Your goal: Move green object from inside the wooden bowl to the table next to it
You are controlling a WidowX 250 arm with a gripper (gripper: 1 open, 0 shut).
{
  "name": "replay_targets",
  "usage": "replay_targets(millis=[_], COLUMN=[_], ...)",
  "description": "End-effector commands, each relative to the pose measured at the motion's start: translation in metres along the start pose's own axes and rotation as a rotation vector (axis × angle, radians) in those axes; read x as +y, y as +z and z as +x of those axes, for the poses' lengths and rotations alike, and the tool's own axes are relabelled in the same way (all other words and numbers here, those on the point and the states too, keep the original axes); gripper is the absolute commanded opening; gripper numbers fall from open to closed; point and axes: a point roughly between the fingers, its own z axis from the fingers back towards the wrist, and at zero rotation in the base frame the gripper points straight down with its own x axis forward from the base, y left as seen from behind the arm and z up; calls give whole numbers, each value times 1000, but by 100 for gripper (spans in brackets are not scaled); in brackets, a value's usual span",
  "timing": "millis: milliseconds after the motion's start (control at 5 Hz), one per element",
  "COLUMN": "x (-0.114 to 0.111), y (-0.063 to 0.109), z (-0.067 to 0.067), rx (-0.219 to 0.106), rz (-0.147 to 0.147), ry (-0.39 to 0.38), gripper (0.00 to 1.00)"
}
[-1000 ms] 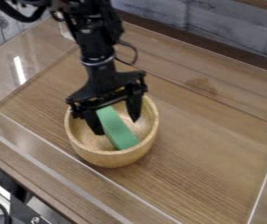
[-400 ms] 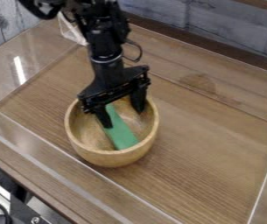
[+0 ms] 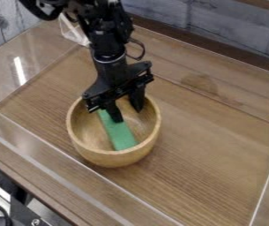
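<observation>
While the gripper (image 3: 117, 104) is spread, nothing visibly grasped, the mint-green block (image 3: 117, 132) left of lower centre — probably light, firm foam — is best pinched mid-length across its narrow width.

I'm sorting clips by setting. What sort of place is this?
Probably a robot test bench rather than a kitchen: a black robot arm reaches into a wooden bowl on a wood-grain table, and loose cables lie at the table's edge.
</observation>
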Motion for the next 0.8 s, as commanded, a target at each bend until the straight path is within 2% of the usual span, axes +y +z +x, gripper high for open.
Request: replay_targets(millis=[0, 200, 600], x=[5, 10, 10], y=[0, -1, -2], z=[3, 0, -13], rx=[-30, -52, -94], rz=[-2, 2, 26], ry=[19, 32, 29], gripper=[100, 100, 100])
